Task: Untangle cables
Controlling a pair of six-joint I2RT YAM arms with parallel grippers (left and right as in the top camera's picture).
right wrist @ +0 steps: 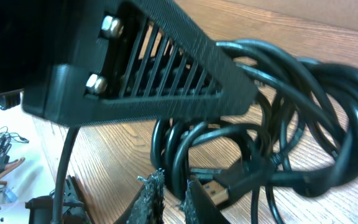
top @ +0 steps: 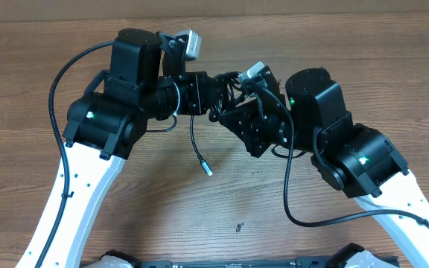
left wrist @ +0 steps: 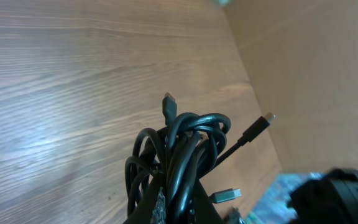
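Cables [left wrist: 179, 149]: black cords wound in a tight knot, held off the wooden table [top: 125, 216], not resting on it.

Out of the knot, left wrist view: three plug ends stick out. One dark plug [left wrist: 168, 103] points up at the top of the knot. One slim plug on a straight stub [left wrist: 267, 118] sits to the knot's right. One silvery plug [left wrist: 227, 196] sits low on the right.

Loose strand [top: 194, 141]: drops from the knot toward the near side. Its silvery tip [top: 208, 170] is against the table; contact cannot be confirmed.

Left gripper [left wrist: 176, 210]: directly under the knot in its own view, claw together and clamped on the cords' lower loops.

Right gripper [right wrist: 174, 191]: at the knot's other side. Fingers are almost together, with a cord loop running down into the thin gap, and they are still closing on that cord. A USB-type plug [right wrist: 215, 190] lies just beside the right-hand finger.

Ribbed black finger [right wrist: 166, 68] of the left gripper: crosses above the knot in the right wrist view.

Cardboard wall [left wrist: 316, 74]: beyond the knot, at the table's far edge.

Small dark speck [top: 238, 227]: on the table, well apart from the knot on the near side.
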